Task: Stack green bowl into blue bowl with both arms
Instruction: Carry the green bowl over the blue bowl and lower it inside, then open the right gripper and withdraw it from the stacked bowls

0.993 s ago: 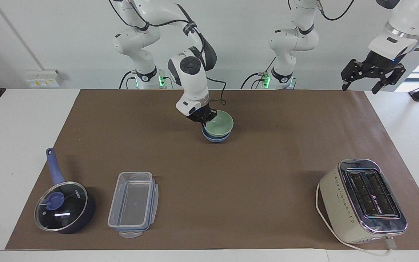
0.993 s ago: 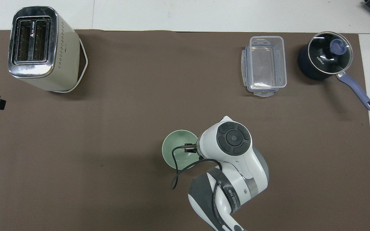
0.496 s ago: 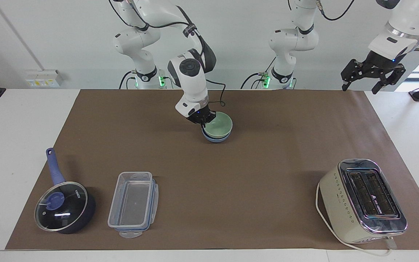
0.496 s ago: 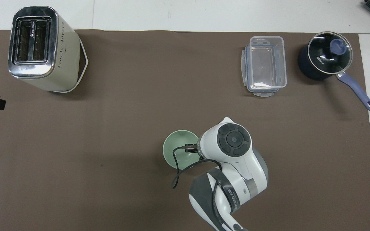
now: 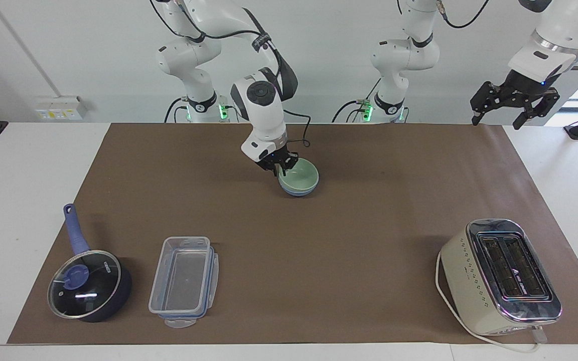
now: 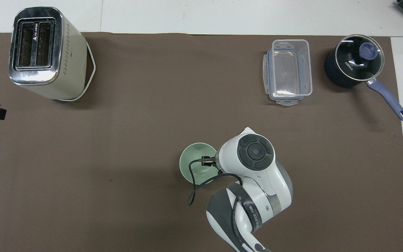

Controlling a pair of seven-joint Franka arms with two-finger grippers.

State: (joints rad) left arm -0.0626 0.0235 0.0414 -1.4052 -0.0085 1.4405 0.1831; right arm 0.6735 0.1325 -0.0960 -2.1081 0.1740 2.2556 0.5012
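Facing view — toaster (image 5: 500, 277), saucepan (image 5: 90, 285), container (image 5: 184, 281) well apart.

blue bowl (image 5: 299, 190): showing only a rim sliver under the green bowl (image 5: 300, 176); my wrist and the green bowl are covering it from overhead.
right gripper (image 5: 280, 167): my wrist is hiding it from overhead.
left gripper (image 5: 513, 104): overhead, only a dark tip is showing, cut by the edge.
toaster (image 5: 500, 277): its cord is looping close around it.
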